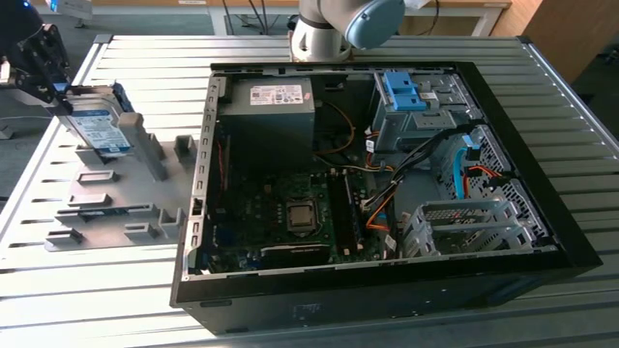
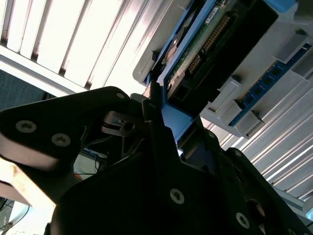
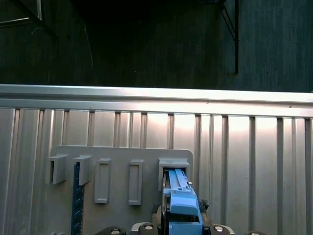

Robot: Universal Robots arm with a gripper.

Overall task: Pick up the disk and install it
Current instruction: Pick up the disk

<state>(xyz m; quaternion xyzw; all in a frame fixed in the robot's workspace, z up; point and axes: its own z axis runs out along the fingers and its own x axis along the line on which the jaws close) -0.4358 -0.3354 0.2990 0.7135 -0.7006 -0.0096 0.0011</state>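
Note:
The disk (image 1: 101, 129), a silver drive with a white-and-blue label in a bright blue caddy, stands tilted on edge at the exterior view's left. Its lower end is at a slot of the grey holder plate (image 1: 106, 206); whether it still touches the slot I cannot tell. My black gripper (image 1: 64, 100) is shut on the disk's upper edge. In the second wrist view the fingers (image 2: 155, 117) clamp the blue caddy (image 2: 172, 122), with the drive's green circuit side (image 2: 205, 41) beyond. In the first wrist view the disk (image 3: 182, 200) runs from the gripper (image 3: 183, 228) down to the holder's slot (image 3: 173, 166).
An open black computer case (image 1: 387, 290) lies at the exterior view's right. It holds a drive bay with a blue bracket (image 1: 404, 90) and a grey metal cage (image 1: 464, 226). The arm's base (image 1: 324, 32) stands behind it. A blue strip (image 3: 76, 200) sits in another holder slot. The slatted table's edge (image 3: 156, 93) is near.

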